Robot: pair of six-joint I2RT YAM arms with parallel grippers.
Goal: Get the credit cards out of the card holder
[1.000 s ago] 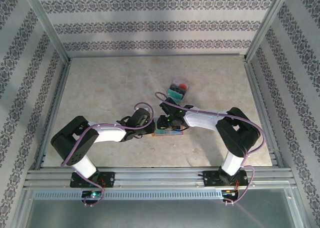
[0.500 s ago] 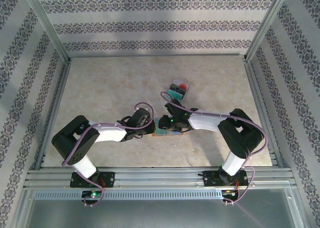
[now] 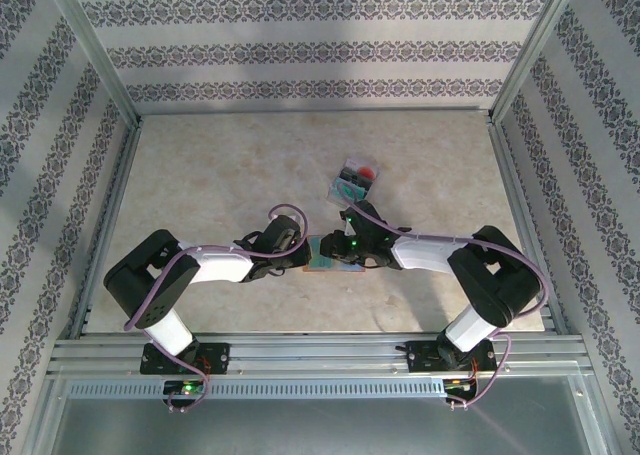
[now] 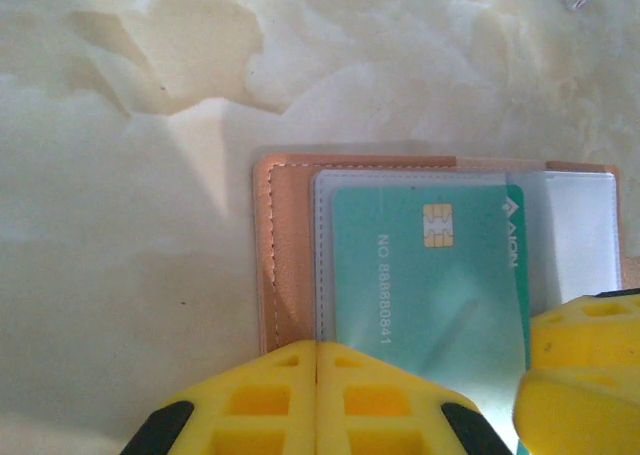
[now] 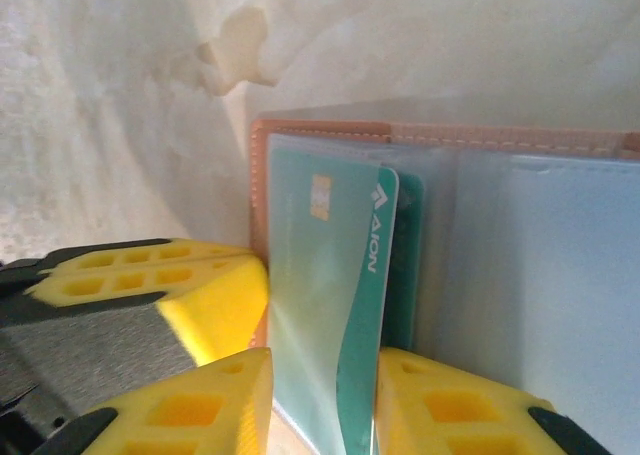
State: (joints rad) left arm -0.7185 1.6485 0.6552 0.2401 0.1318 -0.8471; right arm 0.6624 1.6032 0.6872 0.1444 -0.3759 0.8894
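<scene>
Slowly the right claw (image 5: 325, 370) has been squeezing in, and its arm has swung its elbow out to the side. Now its two yellow fingers (image 5: 200, 405) stand one on each side of a teal card (image 5: 330, 275), very close to it. I cannot tell if they pinch it yet. The card looks tipped up a little from its pocket in the card holder (image 4: 285, 255), which lies open and flat right under the claw. Just beside it, the left claw (image 4: 316, 380) is squeezed tight with nothing in it. It seems to press on the holder's edge to keep it down.

I think this is the pulling-out step. Next the right claw needs a firm pinch, then a straight slide out of the pocket. Farther back, well apart, lies the pile of cards (image 3: 354, 179).
</scene>
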